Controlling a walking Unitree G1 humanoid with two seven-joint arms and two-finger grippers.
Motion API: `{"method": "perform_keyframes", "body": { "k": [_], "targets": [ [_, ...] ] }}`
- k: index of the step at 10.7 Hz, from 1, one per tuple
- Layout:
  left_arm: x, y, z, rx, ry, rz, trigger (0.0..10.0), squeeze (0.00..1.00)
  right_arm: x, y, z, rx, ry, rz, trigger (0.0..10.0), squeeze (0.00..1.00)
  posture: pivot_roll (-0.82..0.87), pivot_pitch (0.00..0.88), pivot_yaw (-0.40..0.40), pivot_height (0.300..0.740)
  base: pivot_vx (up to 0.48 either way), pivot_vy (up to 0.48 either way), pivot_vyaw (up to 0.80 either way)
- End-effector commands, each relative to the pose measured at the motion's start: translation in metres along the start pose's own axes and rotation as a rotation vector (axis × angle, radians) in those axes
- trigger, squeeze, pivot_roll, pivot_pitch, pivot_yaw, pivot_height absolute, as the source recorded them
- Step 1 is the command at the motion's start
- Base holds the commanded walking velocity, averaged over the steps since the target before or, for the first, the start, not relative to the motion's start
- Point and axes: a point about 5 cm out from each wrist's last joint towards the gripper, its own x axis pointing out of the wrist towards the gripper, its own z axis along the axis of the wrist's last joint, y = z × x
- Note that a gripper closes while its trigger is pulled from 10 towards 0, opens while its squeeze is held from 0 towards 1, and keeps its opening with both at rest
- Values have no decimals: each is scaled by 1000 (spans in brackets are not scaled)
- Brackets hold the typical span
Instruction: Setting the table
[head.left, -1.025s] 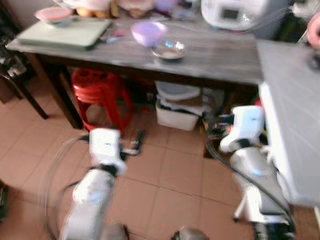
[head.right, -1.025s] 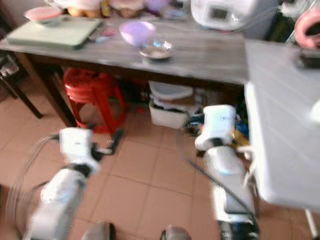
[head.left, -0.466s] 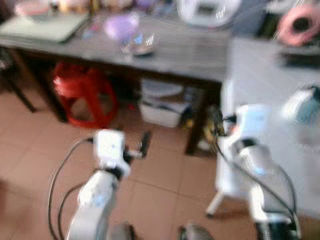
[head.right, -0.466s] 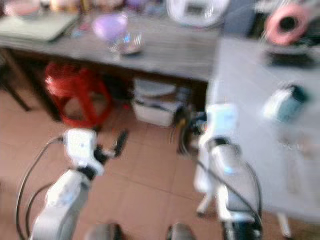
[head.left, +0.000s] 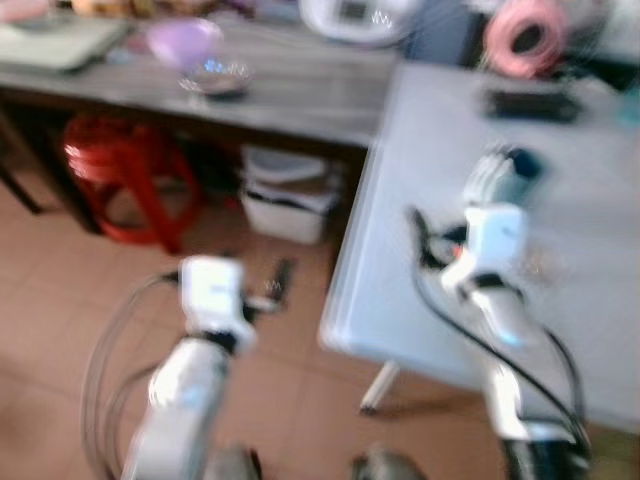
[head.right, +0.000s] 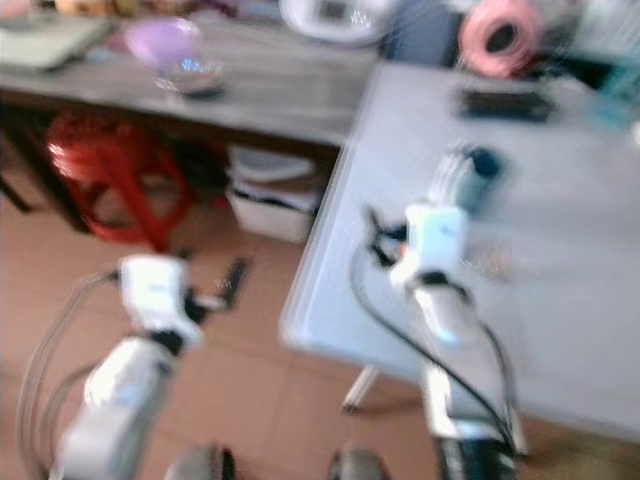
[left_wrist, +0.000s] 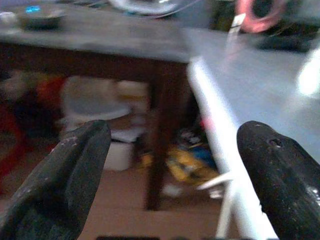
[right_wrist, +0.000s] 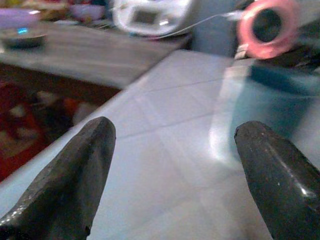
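View swung right: white table (head.left: 560, 250) now frame centre. Right gripper (right_wrist: 175, 190) spread over it, left gripper (left_wrist: 165, 185) spread, both empty; approach underway.

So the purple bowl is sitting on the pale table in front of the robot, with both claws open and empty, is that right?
Not quite: the purple bowl sits on the dark wooden table further back, not the pale table, as the left eye view shows. The left claw and right claw are indeed open and empty.
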Motion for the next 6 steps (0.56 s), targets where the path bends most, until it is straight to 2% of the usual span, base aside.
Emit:
{"method": "perform_keyframes", "body": {
  "k": [1,2,6],
  "targets": [
    [-2,7,2,14,-2,15,10000,0,1,7,3,9,-15,17,10000,0,18,122,-2,740,0,-469,0],
    [-2,6,2,14,-3,15,10000,0,1,7,4,9,-16,18,10000,0,17,122,-3,740,0,-458,0],
    [-2,8,3,9,-16,27,10000,0,6,8,5,10,-18,19,10000,0,20,131,-8,740,0,0,0]
  ]
}}
